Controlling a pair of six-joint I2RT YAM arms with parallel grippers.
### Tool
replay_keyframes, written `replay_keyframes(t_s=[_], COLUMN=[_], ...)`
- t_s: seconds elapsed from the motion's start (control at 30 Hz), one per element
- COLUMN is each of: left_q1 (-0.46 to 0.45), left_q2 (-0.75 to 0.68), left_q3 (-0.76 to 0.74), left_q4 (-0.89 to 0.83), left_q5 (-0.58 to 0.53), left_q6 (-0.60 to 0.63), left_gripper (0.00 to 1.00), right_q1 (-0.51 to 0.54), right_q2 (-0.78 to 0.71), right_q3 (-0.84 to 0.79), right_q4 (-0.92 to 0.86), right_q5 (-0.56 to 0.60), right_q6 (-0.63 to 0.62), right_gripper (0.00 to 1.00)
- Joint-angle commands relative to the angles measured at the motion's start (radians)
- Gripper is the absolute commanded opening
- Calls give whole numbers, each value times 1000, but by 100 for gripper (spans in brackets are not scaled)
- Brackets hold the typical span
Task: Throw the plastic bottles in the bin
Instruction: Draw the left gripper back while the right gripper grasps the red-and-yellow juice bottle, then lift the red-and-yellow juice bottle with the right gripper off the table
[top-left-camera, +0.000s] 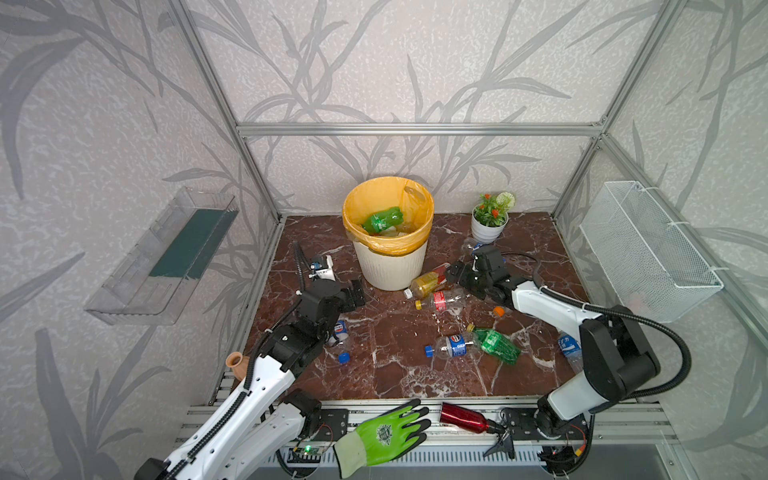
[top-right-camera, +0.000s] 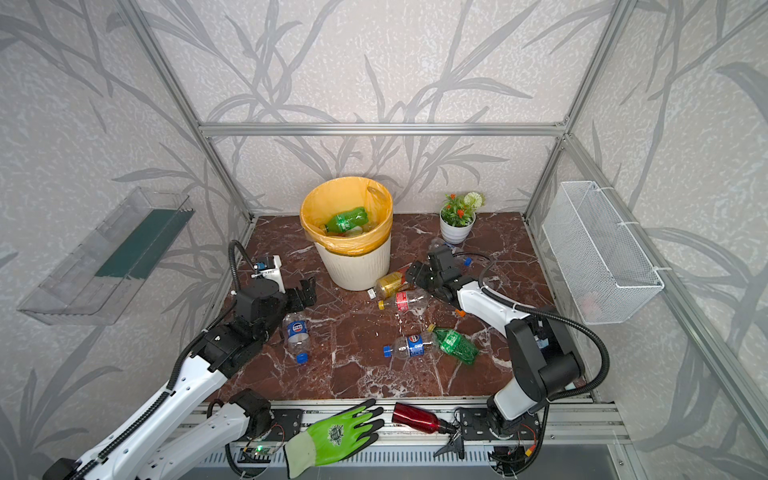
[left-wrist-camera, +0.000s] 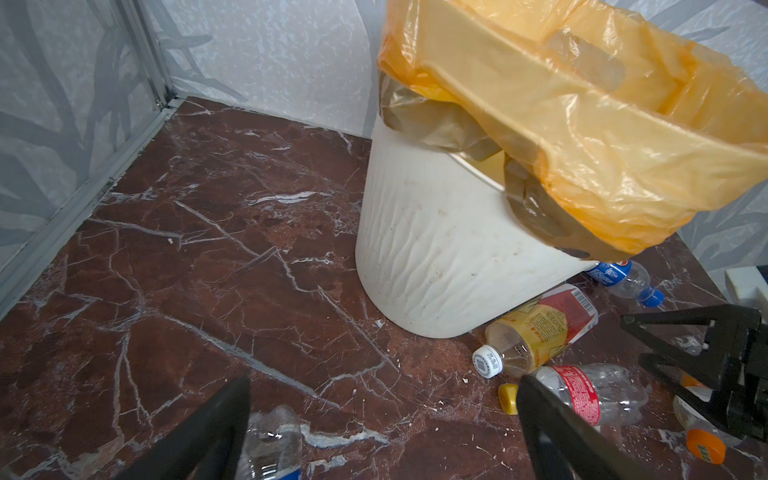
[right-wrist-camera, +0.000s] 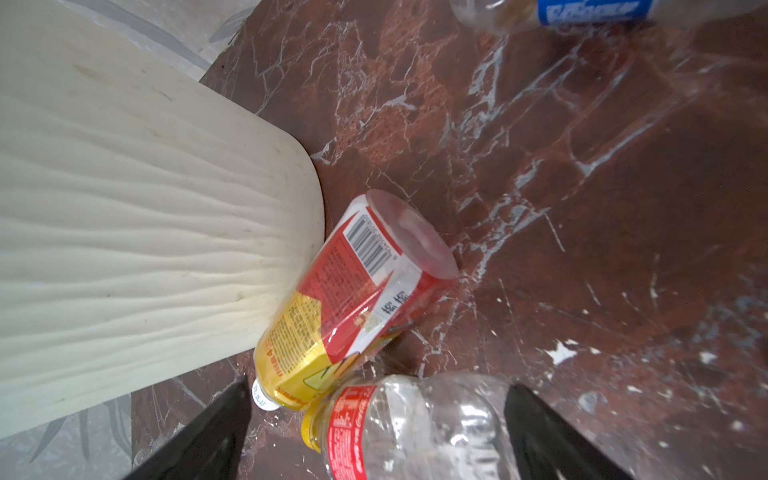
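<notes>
The bin (top-left-camera: 390, 266), cream with a yellow liner, stands at the back and holds a green bottle (top-left-camera: 382, 220). My right gripper (right-wrist-camera: 378, 386) is open low beside its base, with its fingers above and short of a clear red-labelled bottle (right-wrist-camera: 415, 428) without touching it. A yellow-and-red labelled bottle (right-wrist-camera: 353, 291) leans against the bin. My left gripper (left-wrist-camera: 384, 380) is open above bare floor left of the bin, with a clear blue-labelled bottle (left-wrist-camera: 270, 444) by one finger. In both top views a blue-labelled bottle (top-left-camera: 451, 346) and a green bottle (top-left-camera: 494, 345) lie mid-floor.
A potted plant (top-left-camera: 488, 228) stands at the back right, with another bottle (top-left-camera: 471, 245) in front of it. A white wire basket (top-left-camera: 648, 245) hangs on the right wall and a clear shelf (top-left-camera: 162, 257) on the left. A red metal bottle (top-left-camera: 463, 417) and green glove (top-left-camera: 386, 434) lie on the front rail.
</notes>
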Motion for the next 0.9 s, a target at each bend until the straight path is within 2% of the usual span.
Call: replay_keyframes(t_s=[0.0, 0.17, 0.33, 0.6, 0.87], left_q1=[-3, -4, -2, -3, -2], left_q2=[-34, -59, -67, -85, -98], left_q3=[-22, -38, -37, -49, -61], left_q4=[-22, -25, -50, -59, -72], left_q5=[-61, -87, -103, -117, -131], left_q6=[-25, -27, -25, -26, -27], left_gripper=[99, 99, 99, 99, 99], right_q1=[13, 27, 30, 34, 34], right_q2=[45, 147, 219, 257, 317], right_q3=[45, 94, 139, 170, 200], right_q4=[13, 18, 16, -3, 23], right_q5=[-14, -30, -53, -19, -35], right_q6=[23, 32, 49, 54, 102], right_gripper=[96, 100, 99, 99, 99])
